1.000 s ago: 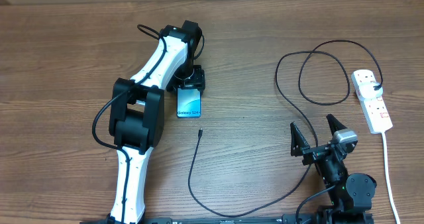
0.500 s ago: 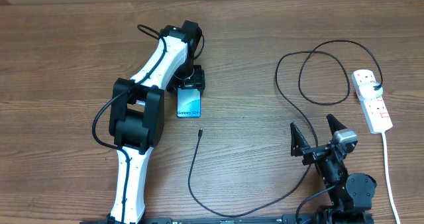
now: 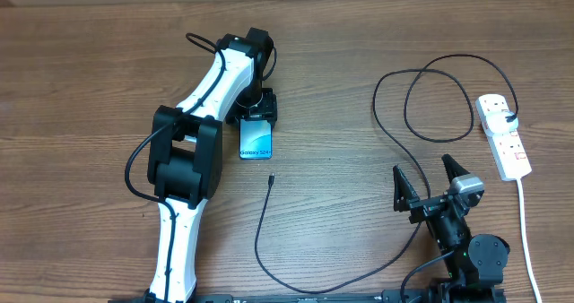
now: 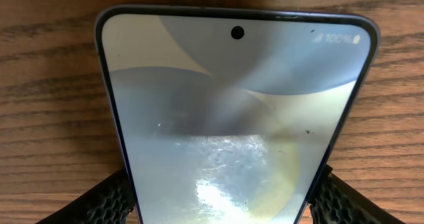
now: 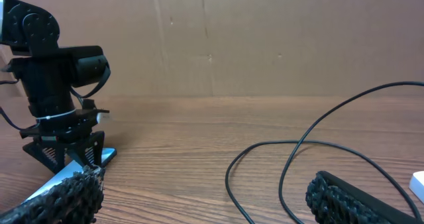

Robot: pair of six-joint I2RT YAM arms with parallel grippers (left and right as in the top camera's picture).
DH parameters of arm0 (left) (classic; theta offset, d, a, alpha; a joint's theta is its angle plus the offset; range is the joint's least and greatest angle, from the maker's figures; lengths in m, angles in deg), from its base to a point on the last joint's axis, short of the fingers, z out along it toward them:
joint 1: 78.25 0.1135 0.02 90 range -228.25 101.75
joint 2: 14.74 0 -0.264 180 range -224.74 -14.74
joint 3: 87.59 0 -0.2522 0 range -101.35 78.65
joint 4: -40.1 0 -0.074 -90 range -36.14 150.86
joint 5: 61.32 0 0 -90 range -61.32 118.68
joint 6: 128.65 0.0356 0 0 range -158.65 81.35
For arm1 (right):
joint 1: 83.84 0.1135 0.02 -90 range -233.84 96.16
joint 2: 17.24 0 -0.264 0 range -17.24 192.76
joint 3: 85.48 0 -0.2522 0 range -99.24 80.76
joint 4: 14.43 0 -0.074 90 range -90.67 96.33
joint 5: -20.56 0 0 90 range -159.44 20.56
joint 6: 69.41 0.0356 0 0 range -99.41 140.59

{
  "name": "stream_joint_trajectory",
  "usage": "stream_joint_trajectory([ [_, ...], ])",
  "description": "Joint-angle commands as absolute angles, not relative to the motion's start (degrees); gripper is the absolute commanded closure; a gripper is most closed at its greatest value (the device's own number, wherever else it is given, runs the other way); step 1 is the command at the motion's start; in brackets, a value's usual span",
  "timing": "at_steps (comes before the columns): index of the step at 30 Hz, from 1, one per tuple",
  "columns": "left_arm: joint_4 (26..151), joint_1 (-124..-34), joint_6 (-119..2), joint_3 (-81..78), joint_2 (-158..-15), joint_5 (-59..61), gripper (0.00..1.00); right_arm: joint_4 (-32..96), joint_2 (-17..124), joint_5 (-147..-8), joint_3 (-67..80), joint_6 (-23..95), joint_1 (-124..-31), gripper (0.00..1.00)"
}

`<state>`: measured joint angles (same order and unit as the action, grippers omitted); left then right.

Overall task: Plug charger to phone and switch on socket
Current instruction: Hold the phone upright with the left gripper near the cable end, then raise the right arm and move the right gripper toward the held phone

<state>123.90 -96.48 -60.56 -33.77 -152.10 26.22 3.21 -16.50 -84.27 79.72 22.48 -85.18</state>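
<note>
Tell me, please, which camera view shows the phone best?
The left wrist view: the phone fills the frame, screen up, gripped by the left pincer. Overhead shows it small, one end under that pincer; the right wrist view catches only a sliver at far left.

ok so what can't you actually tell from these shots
The phone: its charging-port end is cut off by the bottom edge in the left wrist view and shows only small overhead.
The socket: switch positions are too small overhead, and the right wrist view's edge cuts it off.
Whether the left gripper's fingers press the phone: the frame edge crops them, and overhead the gripper itself covers them.
</note>
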Motion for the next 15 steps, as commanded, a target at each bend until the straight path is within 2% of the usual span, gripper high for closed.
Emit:
stream_joint_trajectory([
  [1,123.2,-96.2,-59.7,-31.0,-157.5,25.9,0.33,1.8,-17.1,-86.0,80.3,24.1,-84.8,0.00],
  [9,123.4,-96.2,-59.6,-31.0,-157.5,26.2,0.33,4.0,-17.0,-87.2,77.0,34.4,-85.0,0.00],
  [15,123.2,-96.2,-59.7,-31.0,-157.5,26.1,0.34,12.3,-8.7,-87.4,59.7,34.0,-85.9,0.00],
])
